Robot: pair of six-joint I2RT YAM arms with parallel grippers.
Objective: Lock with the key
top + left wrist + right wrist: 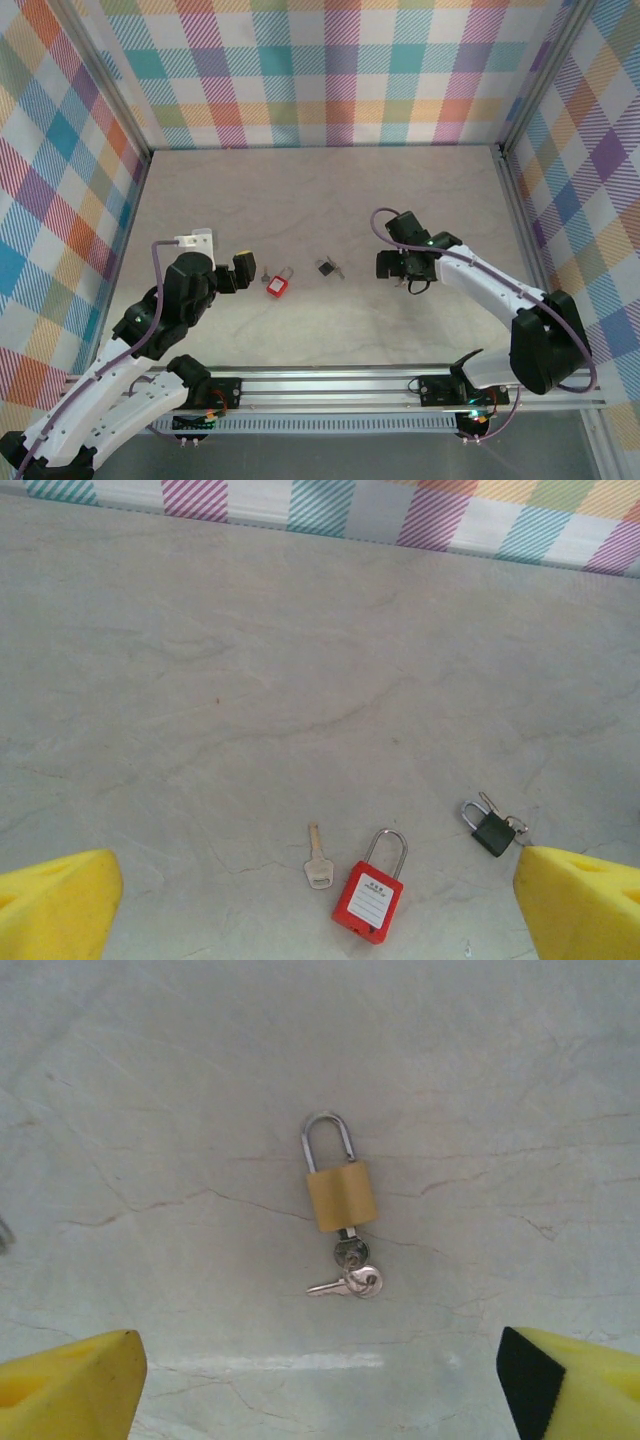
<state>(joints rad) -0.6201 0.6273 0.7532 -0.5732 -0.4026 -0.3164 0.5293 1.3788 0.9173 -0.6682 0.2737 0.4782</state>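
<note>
Brass padlock [340,1192], key [350,1253] in its base, centred beyond spread right pincer [318,1365]

The top camera looks down from high behind the arms. The left wrist camera skims the pale marbled worktop [300,660], sharing the top view's red plastic padlock [369,900]; the right wrist camera looks closely downward.

Marbled table [330,190]; red padlock [371,898], key [318,860], black padlock [492,830], brass padlock [339,1192].

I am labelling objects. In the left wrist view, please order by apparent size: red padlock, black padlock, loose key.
1. red padlock
2. black padlock
3. loose key
The last two look nearly alike.
</note>
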